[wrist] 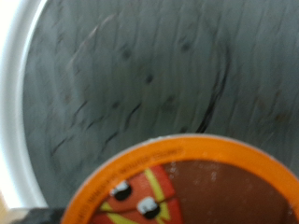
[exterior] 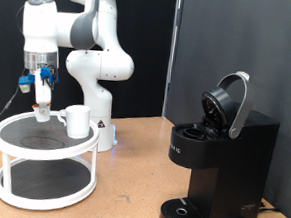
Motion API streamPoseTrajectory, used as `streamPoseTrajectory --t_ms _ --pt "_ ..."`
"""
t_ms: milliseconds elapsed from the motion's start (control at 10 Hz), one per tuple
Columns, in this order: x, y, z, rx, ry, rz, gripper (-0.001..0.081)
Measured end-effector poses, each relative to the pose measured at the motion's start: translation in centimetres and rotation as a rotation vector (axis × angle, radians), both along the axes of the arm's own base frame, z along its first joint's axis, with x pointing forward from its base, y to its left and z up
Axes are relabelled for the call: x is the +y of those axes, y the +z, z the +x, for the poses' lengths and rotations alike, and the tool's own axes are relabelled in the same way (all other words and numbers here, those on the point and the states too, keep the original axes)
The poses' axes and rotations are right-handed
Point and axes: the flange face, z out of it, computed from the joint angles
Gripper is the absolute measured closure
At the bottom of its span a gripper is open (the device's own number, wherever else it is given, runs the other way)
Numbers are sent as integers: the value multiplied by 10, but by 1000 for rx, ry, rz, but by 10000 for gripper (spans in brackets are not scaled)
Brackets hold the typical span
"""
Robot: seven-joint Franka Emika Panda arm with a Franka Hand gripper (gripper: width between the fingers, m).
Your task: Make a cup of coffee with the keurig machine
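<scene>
We are at the pod step: our gripper [exterior: 42, 109] hangs just above the round white stand [exterior: 8, 140] and is closed on a small pod [wrist: 187, 182], whose orange rim and brown top show in the lower part of the wrist view. The cup [exterior: 77, 121] stands on the stand just beside the gripper. Well apart from the gripper, on the worktop [exterior: 131, 178], the keurig machine [exterior: 217, 159] has its lid up, so we think the pod must travel over there carefully.

You see a glossy white ceramic cup [exterior: 78, 120] on a matt dark-topped white stand [exterior: 43, 171]. The keurig machine [exterior: 220, 157] looks like black plastic, its lid handle silvery. The pod [wrist: 192, 182] lid looks smooth, printed foil.
</scene>
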Motion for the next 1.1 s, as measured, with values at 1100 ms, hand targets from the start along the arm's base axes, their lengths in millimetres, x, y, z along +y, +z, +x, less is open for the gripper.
streamPoseTrajectory --t_ms 1100 --pt "52 86 50 -187 132 423 405"
